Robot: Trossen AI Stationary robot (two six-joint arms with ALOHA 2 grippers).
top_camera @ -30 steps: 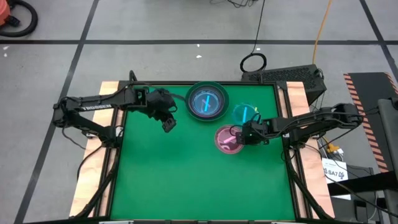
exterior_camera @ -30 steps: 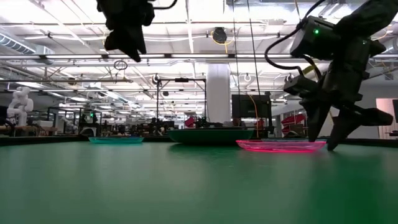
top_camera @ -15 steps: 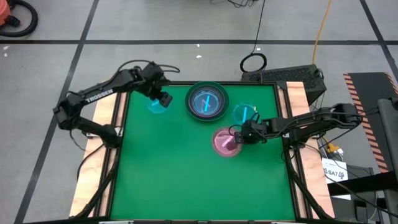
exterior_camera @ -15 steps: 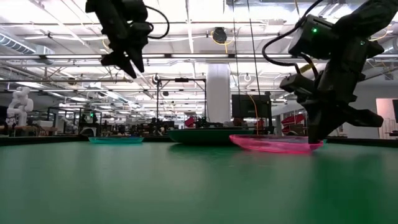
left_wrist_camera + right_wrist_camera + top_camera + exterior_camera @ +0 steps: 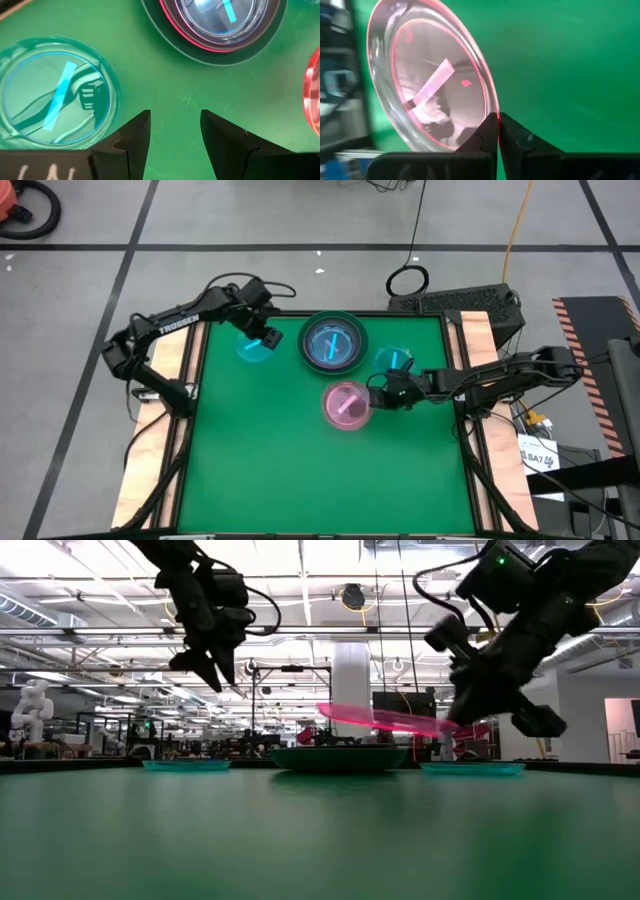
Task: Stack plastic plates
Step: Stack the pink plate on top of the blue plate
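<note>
translucent pink plate lifted, pinched in right claw

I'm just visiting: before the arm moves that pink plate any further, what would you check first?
1. Right end effector shut on the translucent pink plate's rim: ok.
2. Plate lifted off the table: ok.
3. Plate level: not ok, tilted in the low view.
4. Stack of plates free to receive it: ok.
5. Left end effector open, near the cyan plate, away from the path: ok.
6. Grip firm enough: cannot tell.
</note>
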